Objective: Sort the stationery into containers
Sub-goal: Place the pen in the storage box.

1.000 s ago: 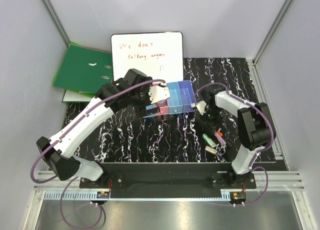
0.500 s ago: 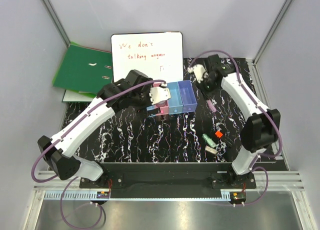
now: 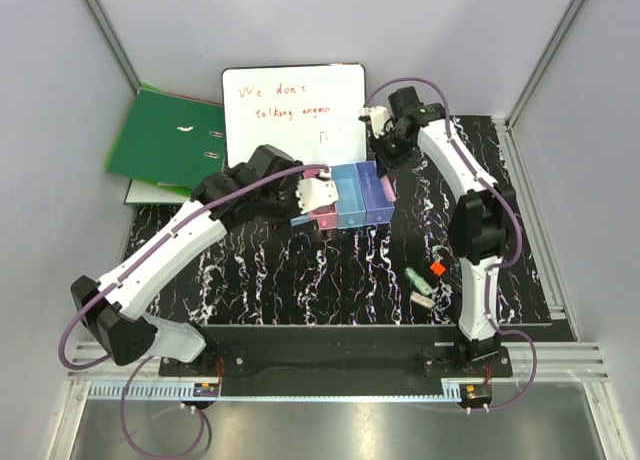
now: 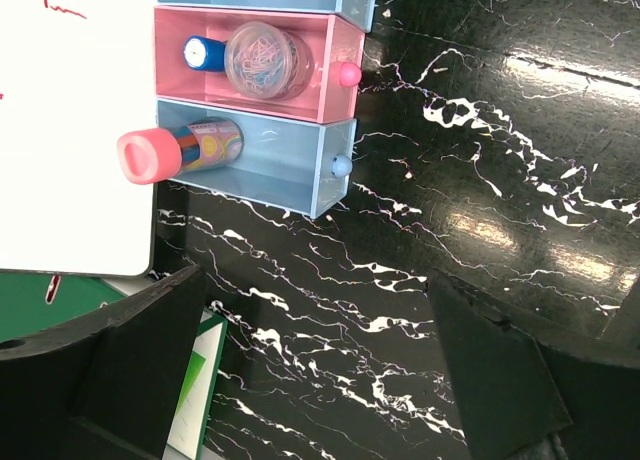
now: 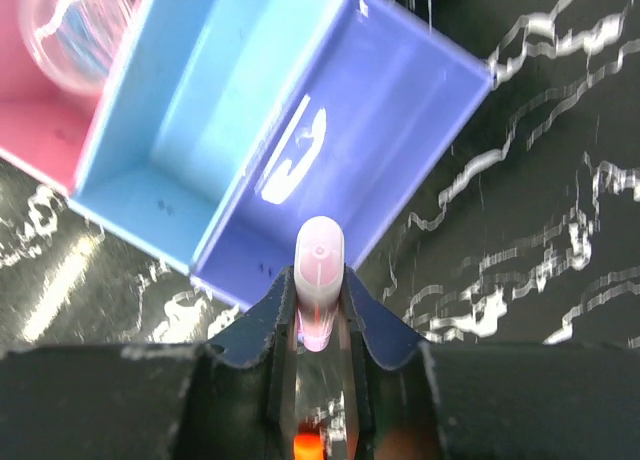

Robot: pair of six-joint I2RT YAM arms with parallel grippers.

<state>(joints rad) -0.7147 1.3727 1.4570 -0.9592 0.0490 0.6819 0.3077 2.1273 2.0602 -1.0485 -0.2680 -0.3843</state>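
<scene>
Loose: green stick [image 3: 415, 278] and red-and-black marker [image 3: 437, 269] lying on table [image 3: 300, 270], right of bins [image 3: 350, 215].
Left gripper [image 4: 320, 380]: hanging spread, gripping nothing, beside bins.
Pink bin [image 4: 260, 108]: holding blue-capped tube [image 4: 205, 53], clear pot [image 4: 268, 62].
Right gripper [image 5: 318, 310]: clamping small pink bar [image 5: 319, 260] over purple bin [image 5: 400, 120].
Whiteboard [image 3: 290, 90]: standing behind, red writing starting "We don't".

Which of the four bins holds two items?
The pink bin: it holds a blue-capped tube and a clear round pot. The others show one item or none.
</scene>
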